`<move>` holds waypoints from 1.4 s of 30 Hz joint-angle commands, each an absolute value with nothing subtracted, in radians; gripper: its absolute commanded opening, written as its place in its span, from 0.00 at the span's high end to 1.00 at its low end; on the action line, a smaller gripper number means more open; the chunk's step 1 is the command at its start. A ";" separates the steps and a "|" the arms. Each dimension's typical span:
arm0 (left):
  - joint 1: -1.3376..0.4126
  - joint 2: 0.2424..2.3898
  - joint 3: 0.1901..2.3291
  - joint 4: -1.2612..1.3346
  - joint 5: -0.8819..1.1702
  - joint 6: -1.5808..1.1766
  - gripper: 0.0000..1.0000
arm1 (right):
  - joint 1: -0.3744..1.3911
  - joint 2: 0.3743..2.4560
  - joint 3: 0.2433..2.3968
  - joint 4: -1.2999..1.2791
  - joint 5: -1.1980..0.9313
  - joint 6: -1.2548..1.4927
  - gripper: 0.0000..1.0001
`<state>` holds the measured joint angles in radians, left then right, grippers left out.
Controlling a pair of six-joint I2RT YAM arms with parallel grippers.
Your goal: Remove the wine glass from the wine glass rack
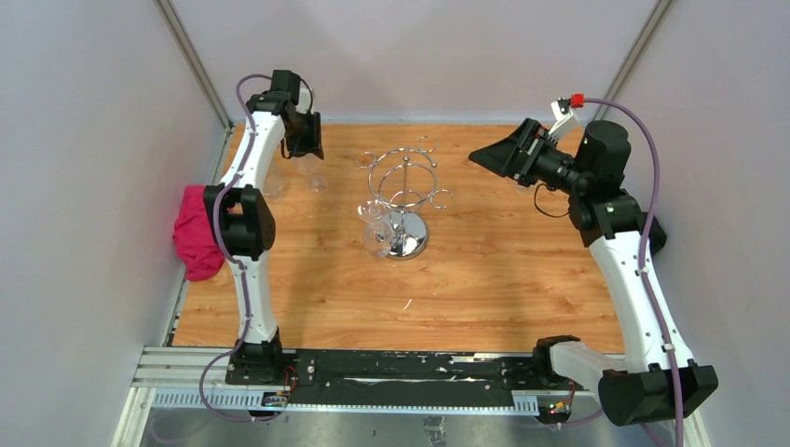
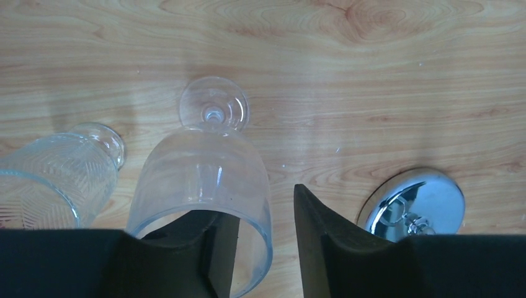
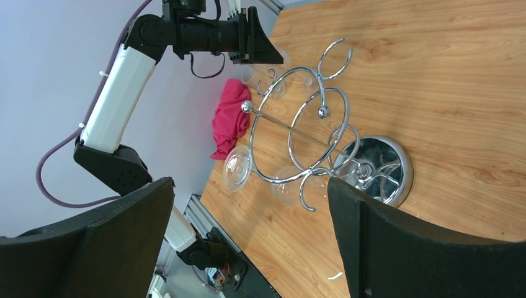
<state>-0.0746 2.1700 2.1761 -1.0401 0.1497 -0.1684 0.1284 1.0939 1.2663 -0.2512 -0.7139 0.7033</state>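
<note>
Right now your left pincer (image 2: pixel 265 236) stands over a wine glass (image 2: pixel 205 180) that's upright on the table (image 2: pixel 372 74) at the far-left corner, well apart from the wine glass rack (image 1: pixel 405 191). Jaws are parted: one finger's inside the bowl, the other outside, w/ the thin wall loose in the gap, so nothing's clamped. To finish clean, I'd widen a bit more & lift straight up. Any sideways drift and the inner finger could hook the rim & tip it. Watch the ribbed glass (image 2: pixel 53 180) just beside it. Your right pincer (image 1: pixel 489 155) hangs spread wide, empty, aimed at the rack, where a second wine glass (image 1: pixel 377 235) hangs on the near-left loop. Table's pale wood-grain laminate, smooth, prob. slippy under a glass foot. Plain pale walls, pink cloth (image 1: pixel 194 233) at the left edge.
</note>
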 commanded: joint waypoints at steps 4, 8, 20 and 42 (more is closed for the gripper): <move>-0.080 2.098 2.180 -1.034 0.148 -0.169 0.53 | 0.115 1.054 1.229 -0.206 -0.756 0.728 0.01; -0.081 2.071 2.189 -1.034 0.150 -0.171 0.50 | 0.115 1.042 1.203 -0.191 -0.763 0.740 0.01; -0.105 1.904 2.231 -1.033 0.144 -0.216 0.49 | 0.115 1.027 1.164 -0.162 -0.787 0.757 0.01; -0.325 0.848 0.963 -0.132 0.406 -1.097 0.59 | 0.115 0.958 1.134 -0.212 -0.792 0.734 0.01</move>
<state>-0.2909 0.8879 1.0210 -0.0837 0.4595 -1.0416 0.1280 0.9825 1.1591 -0.2005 -0.7670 0.7403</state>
